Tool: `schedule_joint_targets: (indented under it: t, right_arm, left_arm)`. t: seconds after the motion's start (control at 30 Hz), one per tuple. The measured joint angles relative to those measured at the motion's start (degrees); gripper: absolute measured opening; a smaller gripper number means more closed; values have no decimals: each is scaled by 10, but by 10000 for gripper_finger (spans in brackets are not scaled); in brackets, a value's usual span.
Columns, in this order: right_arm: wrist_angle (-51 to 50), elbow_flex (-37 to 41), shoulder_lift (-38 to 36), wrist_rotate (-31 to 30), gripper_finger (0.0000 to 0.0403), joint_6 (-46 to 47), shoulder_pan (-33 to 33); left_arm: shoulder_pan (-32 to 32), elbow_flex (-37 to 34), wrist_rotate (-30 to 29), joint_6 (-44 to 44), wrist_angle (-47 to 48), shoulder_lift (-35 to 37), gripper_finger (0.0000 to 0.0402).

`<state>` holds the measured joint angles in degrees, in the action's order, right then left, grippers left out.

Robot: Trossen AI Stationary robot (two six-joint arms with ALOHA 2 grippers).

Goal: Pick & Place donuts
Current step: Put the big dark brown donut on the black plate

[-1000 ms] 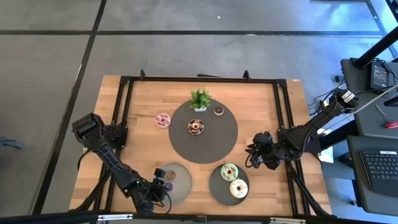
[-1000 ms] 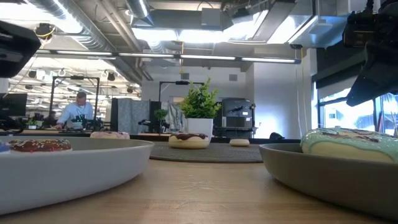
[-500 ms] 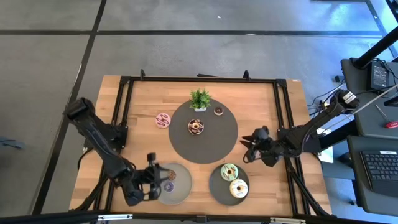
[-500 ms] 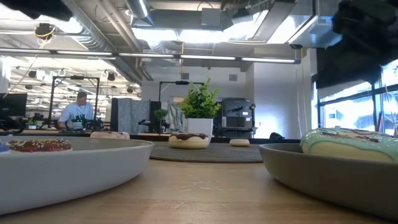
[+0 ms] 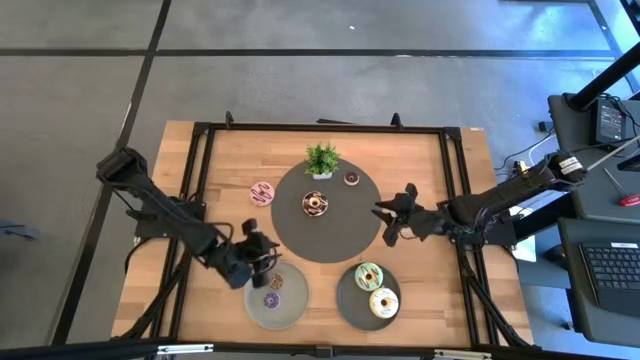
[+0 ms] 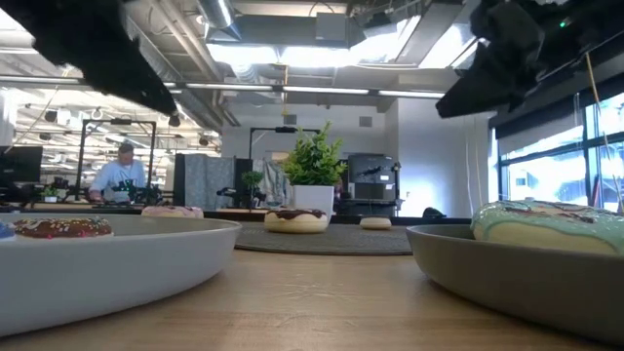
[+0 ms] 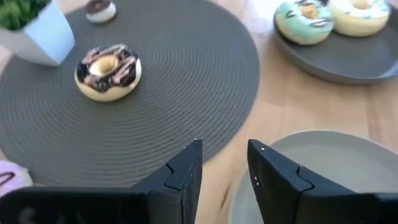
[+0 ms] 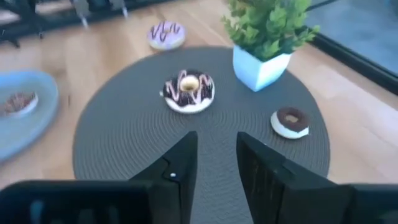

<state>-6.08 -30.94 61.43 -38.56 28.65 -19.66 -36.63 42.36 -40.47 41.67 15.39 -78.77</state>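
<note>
On the wooden bench (image 5: pixel 420 160), a large round dark woven mat (image 5: pixel 340 235) is seen at the centre of the high view. A chocolate-drizzled cream ring donut (image 5: pixel 315 204) lies near the mat's middle, and a small chocolate-iced donut (image 5: pixel 351 178) is placed toward the mat's 1 o'clock edge. A small green potted plant in a white pot (image 5: pixel 321 159) stands at the mat's 12 o'clock edge. A pink-iced donut (image 5: pixel 262 193) rests on the bare wood just off the mat at 10 o'clock.

At the mat's 7 o'clock, a round grey plate (image 5: pixel 288 310) carries a small purple donut (image 5: pixel 271 300) and a brown donut (image 5: pixel 276 282). At 5 o'clock, a second round grey plate (image 5: pixel 350 305) holds a pale green donut (image 5: pixel 369 275) and a cream-yellow donut (image 5: pixel 383 302), side by side.

The left end effector (image 5: pixel 262 250) is held above the bench at the mat's 8 o'clock edge, its fingers (image 7: pixel 183 177) parted a little and nothing gripped. The right end effector (image 5: pixel 385 222) is held over the mat's 3 o'clock edge, its fingers (image 8: pixel 177 171) likewise slightly parted and empty.
</note>
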Motion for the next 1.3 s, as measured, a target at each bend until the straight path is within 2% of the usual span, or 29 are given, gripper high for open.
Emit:
schedule_joint_targets:
  t: [0.13,0.3,0.47,0.63,0.77,0.9,1.03,1.3]
  right_arm:
    - [-1,0,0,44,114,-67,38]
    - [0,0,0,52,114,-110,84]
    - [0,0,0,52,114,-121,122]
    - [4,0,0,53,114,-91,143]
    - [15,0,0,63,114,-84,146]
    - [30,0,15,109,114,-167,146]
    - [96,0,46,155,114,-226,146]
    - [189,0,100,267,118,-215,143]
  left_arm:
    - [50,-3,21,-32,-4,2,123]
    - [130,-3,54,-72,-2,2,126]
    - [206,-3,81,-119,-3,2,126]
    - [251,-3,80,-125,-30,2,130]
    - [271,-3,81,-125,-47,2,133]
    - [274,-3,85,-124,-45,2,134]
    - [269,-3,87,-109,-45,2,132]
    - [261,-3,87,-107,-45,2,130]
